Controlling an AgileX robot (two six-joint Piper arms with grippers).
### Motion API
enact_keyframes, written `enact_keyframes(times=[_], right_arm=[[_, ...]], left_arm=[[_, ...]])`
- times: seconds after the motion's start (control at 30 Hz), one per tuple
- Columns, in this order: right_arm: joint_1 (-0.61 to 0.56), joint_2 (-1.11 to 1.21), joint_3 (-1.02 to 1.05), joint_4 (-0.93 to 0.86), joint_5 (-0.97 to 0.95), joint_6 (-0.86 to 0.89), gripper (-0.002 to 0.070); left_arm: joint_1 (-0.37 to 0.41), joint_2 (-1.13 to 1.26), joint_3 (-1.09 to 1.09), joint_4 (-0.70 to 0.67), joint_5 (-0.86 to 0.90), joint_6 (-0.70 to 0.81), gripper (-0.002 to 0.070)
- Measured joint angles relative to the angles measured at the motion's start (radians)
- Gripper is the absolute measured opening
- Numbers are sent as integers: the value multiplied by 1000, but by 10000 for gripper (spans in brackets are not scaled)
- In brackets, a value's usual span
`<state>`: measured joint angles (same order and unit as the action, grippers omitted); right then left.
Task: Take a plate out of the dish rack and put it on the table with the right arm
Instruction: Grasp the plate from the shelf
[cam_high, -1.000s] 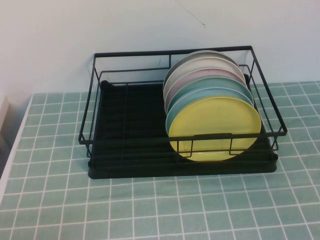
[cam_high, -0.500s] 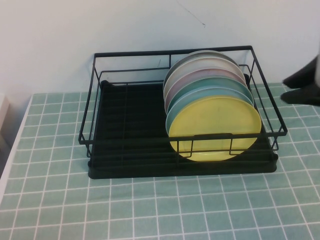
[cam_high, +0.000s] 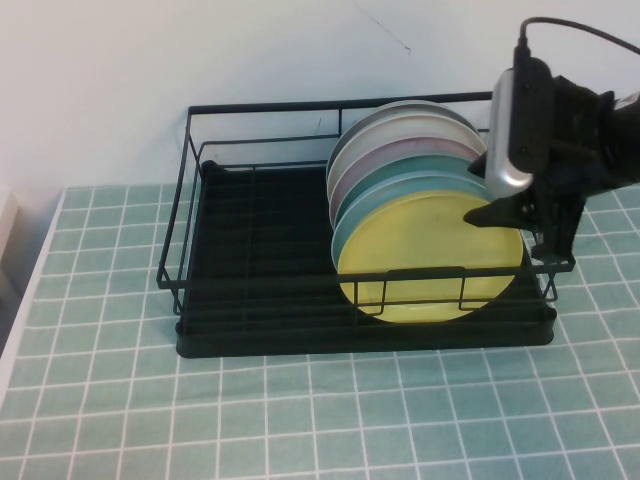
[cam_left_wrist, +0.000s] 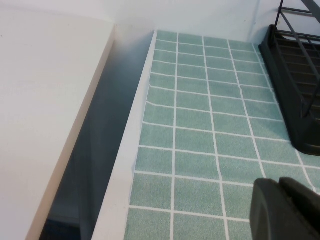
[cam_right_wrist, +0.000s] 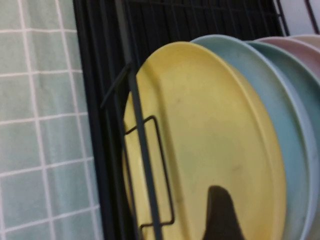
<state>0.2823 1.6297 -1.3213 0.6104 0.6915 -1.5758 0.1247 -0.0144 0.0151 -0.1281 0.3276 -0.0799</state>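
My right gripper (cam_high: 525, 215) over the dish rack's (cam_high: 250, 290) right end, fingers spread beside the yellow plate (cam_high: 430, 255) standing frontmost in the stack, left gripper (cam_left_wrist: 287, 207) parked over the green-tiled table (cam_left_wrist: 200, 120), grip state unclear

Right arm (cam_high: 585, 125) is reaching in from the right, its right pincer (cam_high: 525, 220) slanting down to the left with fingers parted. Left pincer (cam_left_wrist: 287, 210) is hovering low, parked.
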Motion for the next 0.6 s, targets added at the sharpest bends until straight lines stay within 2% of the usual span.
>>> enact_keyframes(times=[0.6], right_arm=[[28, 62, -7, 0, -77, -31, 394]], left_arm=[[0, 0, 0, 0, 0, 0, -3]])
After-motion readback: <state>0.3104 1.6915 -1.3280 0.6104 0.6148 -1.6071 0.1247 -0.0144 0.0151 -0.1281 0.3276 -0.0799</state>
